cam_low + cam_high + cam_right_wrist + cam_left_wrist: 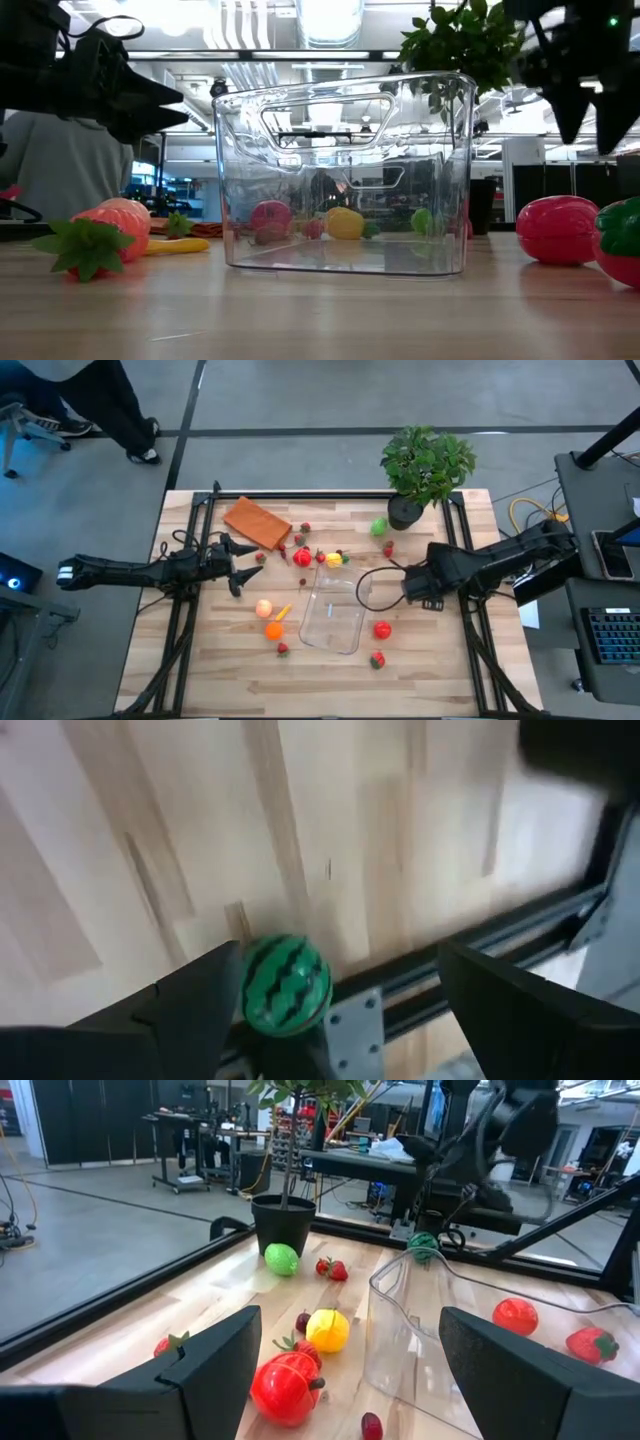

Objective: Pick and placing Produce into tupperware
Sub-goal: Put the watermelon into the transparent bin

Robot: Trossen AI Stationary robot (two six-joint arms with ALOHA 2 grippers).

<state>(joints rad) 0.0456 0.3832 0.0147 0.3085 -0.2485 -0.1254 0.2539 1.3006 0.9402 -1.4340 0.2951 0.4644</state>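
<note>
Tub (333,615) mid-desk, apparently empty; produce scattered around it. Left tool (238,568) partly open, holding nothing, aimed at red tomato (285,1385). Right tool (424,596) open, empty, beside tub. Step: approach. Next: descend, close on tomato.

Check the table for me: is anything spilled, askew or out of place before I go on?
One oddity: a small striped green watermelon ball sits at the table's edge against the metal frame rail, apart from the other produce; it shows in both wrist views. The tupperware stands upright and empty, slightly skewed to the table edges. Nothing looks damaged.
</note>
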